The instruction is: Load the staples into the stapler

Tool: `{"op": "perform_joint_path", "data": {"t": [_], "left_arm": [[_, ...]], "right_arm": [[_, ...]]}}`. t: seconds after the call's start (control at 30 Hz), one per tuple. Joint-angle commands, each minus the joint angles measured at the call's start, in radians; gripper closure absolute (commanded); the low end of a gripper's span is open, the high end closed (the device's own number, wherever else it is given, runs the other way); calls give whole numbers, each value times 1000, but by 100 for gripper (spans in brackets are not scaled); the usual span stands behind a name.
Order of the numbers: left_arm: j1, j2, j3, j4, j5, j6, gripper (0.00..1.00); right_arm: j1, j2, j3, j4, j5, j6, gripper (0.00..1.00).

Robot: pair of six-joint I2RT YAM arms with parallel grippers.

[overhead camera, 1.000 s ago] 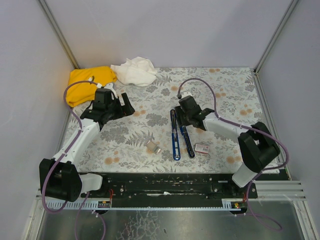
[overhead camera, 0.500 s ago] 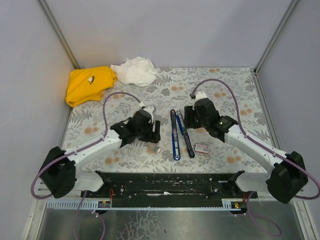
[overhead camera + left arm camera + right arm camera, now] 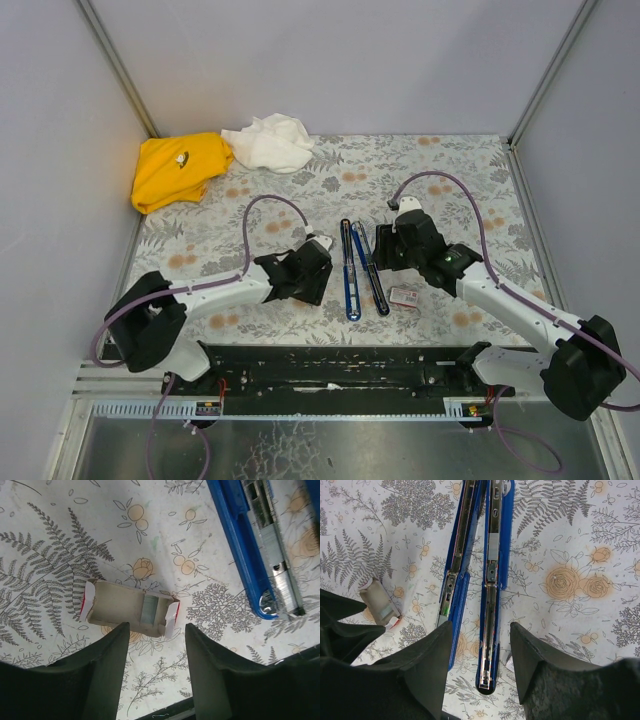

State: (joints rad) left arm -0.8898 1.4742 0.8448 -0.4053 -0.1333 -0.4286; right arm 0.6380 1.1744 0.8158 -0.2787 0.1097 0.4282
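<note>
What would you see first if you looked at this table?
The blue stapler, opened out flat in the middle of the table, with the right gripper open above it. Just left of it the left gripper hovers open over a little box holding staples. A bright yellow cloth lies in the far left corner.

walls (image 3: 330,60): pale lilac panels | table (image 3: 460,170): floral-print cover | light: even, seemingly overhead

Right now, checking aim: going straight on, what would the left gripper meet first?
Probably the open staples box, with its staple strip inside. It lies just ahead of the left gripper, whose fingers are spread, though depth is unclear.
</note>
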Motion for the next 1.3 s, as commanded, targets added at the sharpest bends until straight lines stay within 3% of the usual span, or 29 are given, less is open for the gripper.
{"op": "perform_joint_path", "data": {"t": [0.0, 0.57, 1.17, 1.27], "left_arm": [[-16, 55, 29, 6, -45, 20, 54], [-15, 106, 37, 9, -68, 7, 70], [-26, 126, 33, 3, -42, 10, 71], [-28, 127, 33, 2, -46, 8, 76]], "right_arm": [[-6, -19, 8, 38, -16, 15, 44], [-6, -44, -5, 15, 0, 12, 44], [-6, -45, 8, 7, 11, 7, 44], [-6, -48, 11, 5, 10, 8, 44]]}}
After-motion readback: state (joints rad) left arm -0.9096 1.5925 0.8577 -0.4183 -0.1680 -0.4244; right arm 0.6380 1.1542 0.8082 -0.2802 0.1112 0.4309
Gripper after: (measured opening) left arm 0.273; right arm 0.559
